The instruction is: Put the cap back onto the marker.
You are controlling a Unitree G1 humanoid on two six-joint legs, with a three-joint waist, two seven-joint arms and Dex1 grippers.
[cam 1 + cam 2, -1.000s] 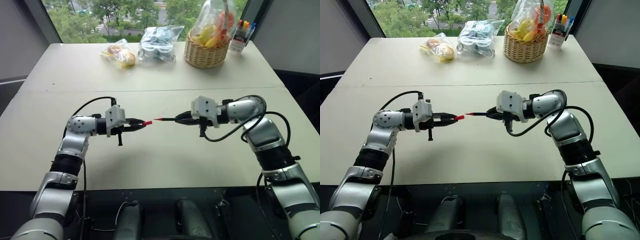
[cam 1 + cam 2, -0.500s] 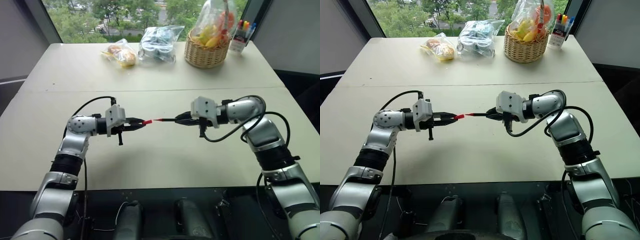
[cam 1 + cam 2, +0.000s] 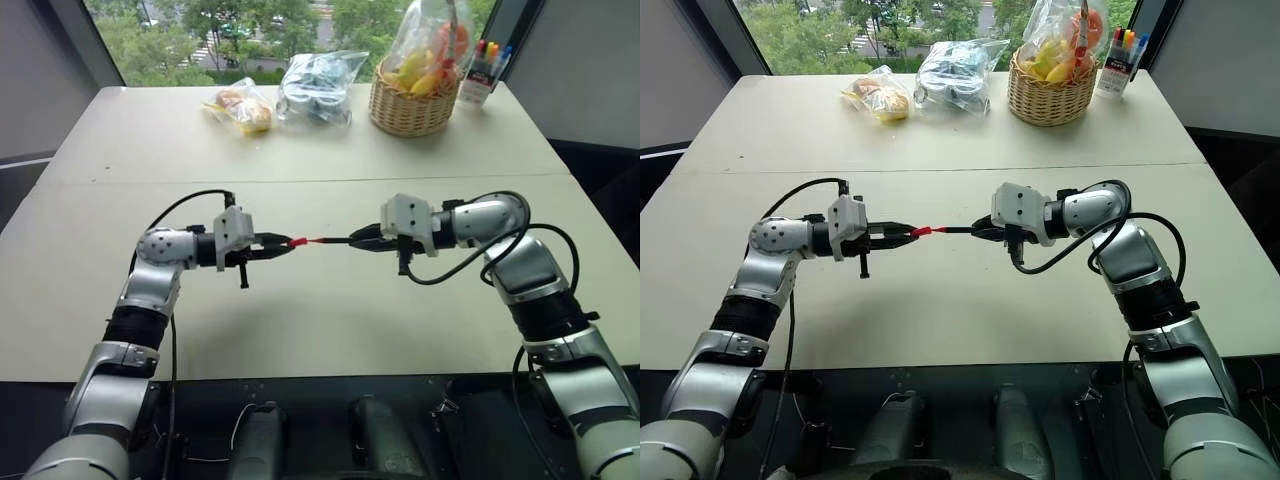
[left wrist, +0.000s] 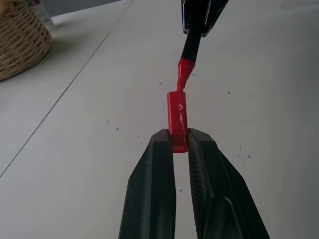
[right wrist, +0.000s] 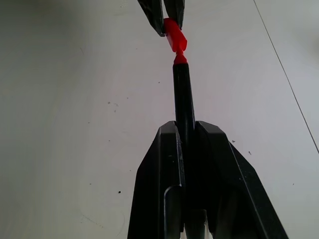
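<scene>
One basket (image 3: 408, 112), bagged fruit (image 3: 428, 50) inside

cap (image 3: 297, 242) left, marker (image 3: 336, 240) right, tip at cap's mouth, above table (image 3: 300, 310), basket (image 3: 412, 105) behind

Even, soft daylight from the window (image 3: 200, 30) behind the far edge of the pale beige table (image 3: 300, 130); bright greenery outside, slightly washed out. Faint, diffuse shadows under the arms on the tabletop, no hard edges. Mild glare on the clear plastic wrap over the woven wicker basket (image 3: 1050, 95). Head views slightly soft overall. In the left wrist view, basket blurred in the background, small bright red plastic cap (image 4: 178, 119) sharp.
</scene>
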